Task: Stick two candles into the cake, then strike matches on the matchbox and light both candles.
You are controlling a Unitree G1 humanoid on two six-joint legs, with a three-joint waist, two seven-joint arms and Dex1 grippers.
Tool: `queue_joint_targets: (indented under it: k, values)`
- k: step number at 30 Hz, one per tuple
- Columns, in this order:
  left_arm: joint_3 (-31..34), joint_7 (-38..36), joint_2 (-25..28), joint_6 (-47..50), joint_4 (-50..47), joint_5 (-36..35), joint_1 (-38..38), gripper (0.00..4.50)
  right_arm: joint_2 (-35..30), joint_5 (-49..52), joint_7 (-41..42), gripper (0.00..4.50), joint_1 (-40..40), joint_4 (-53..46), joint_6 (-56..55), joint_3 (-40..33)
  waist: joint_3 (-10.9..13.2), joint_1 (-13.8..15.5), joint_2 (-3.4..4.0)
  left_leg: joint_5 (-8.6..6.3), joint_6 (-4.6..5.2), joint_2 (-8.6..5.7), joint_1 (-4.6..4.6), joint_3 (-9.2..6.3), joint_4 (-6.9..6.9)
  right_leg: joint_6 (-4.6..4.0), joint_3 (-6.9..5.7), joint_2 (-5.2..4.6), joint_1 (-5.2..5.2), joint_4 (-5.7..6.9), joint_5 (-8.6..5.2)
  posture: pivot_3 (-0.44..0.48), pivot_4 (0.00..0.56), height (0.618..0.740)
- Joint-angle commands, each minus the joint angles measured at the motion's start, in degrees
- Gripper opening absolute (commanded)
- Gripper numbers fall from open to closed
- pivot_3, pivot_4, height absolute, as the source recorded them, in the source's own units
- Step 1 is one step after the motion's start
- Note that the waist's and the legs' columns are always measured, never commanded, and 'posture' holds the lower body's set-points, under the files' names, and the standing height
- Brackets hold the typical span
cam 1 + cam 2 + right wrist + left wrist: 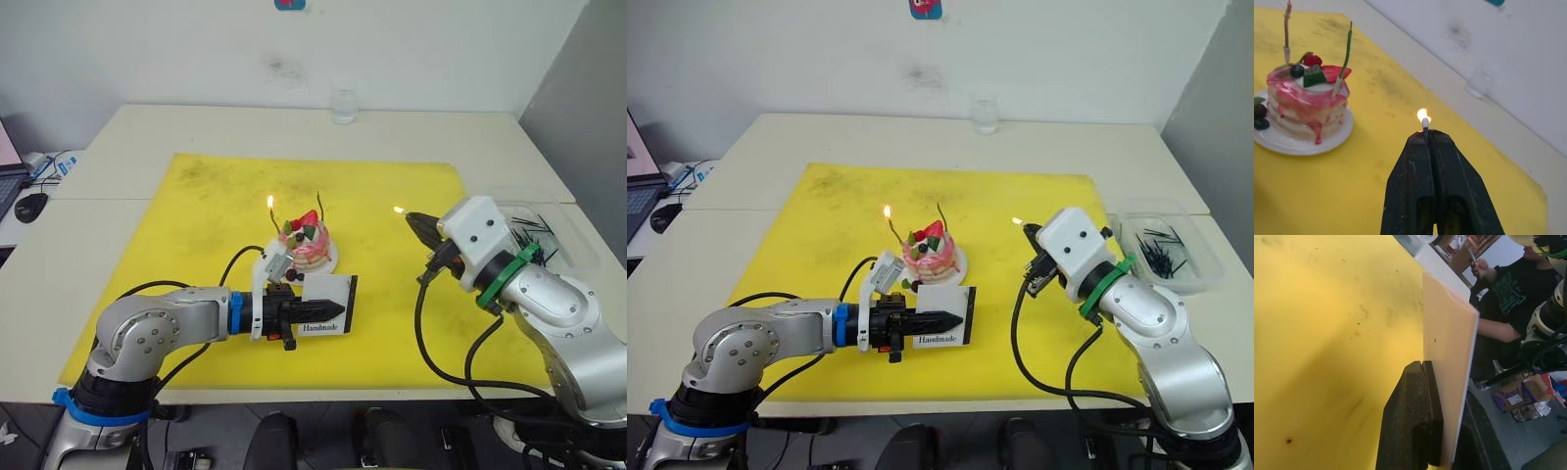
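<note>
The pink cake [312, 247] stands on its white plate [1298, 142] in the middle of the yellow mat. Two candles are stuck in it. The left candle [275, 221] burns with a small flame; the right candle [1344, 54] is unlit. My left gripper [323, 304] is shut on the white matchbox [331, 305], holding it upright on edge just in front of the cake. My right gripper [416, 221] hovers to the right of the cake, shut on a burning match [1424, 126] whose flame sits at the fingertips.
A clear tray [1205, 257] holding several dark matches sits at the right edge of the table. A glass [343, 106] stands at the back. A laptop and mouse [31, 206] lie far left. A person [1503, 298] shows beyond the table.
</note>
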Motion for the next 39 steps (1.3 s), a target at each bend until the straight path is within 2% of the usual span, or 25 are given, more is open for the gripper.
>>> queue_joint_targets:
  k: [1, 10, 18, 26, 39]
  values:
    - [1.6, 0.1, 0.1, -0.5, -1.5, -0.3, 0.2, 0.0, 0.4, 0.0, -0.4, 0.03, -1.8, -0.6, -1.2, 0.6, 0.0, 0.0, 0.0, 0.0, 0.0, -0.01, -0.01, 0.0, 0.0, 0.0, 0.0, 0.0, 0.0, 0.0, 0.0, 0.0, 0.15, 0.74]
    - [1.5, 0.0, 0.1, -1.0, -2.6, 0.5, 2.1, 0.0, 5.5, -3.3, -0.8, 0.03, -14.6, 10.3, -3.9, 10.7, 0.0, -0.2, 0.01, 0.0, 0.0, 0.04, 0.03, -0.05, -0.02, -0.01, -0.02, 0.03, -0.02, 0.04, 0.01, 0.0, 0.15, 0.74]
    - [1.7, 0.5, -0.5, -1.0, -3.2, 0.6, 2.7, 0.0, 10.0, -6.7, 0.1, 0.03, -18.8, 18.8, -8.3, 17.7, 0.0, -0.1, 0.01, 0.0, 0.01, 0.01, -0.06, 0.06, -0.01, -0.01, 0.07, -0.01, -0.05, -0.04, 0.0, 0.0, 0.15, 0.74]
    - [2.1, 1.4, -0.7, -0.6, -3.5, -0.1, 2.5, 0.0, 11.8, -9.0, 0.6, 0.03, -20.3, 24.2, -12.4, 18.2, 0.0, -0.1, 0.01, 0.0, 0.0, 0.04, -0.04, 0.02, -0.01, -0.02, 0.02, 0.0, -0.05, 0.02, 0.0, 0.0, 0.15, 0.74]
    - [2.2, 2.4, -1.1, -0.4, -3.5, -1.0, 2.2, 0.0, 13.1, -10.1, 1.4, 0.03, -20.4, 24.5, -13.3, 17.1, 0.0, -0.1, 0.01, 0.0, 0.0, 0.04, -0.04, 0.03, -0.01, -0.02, 0.03, 0.0, -0.06, 0.01, 0.0, 0.0, 0.15, 0.74]
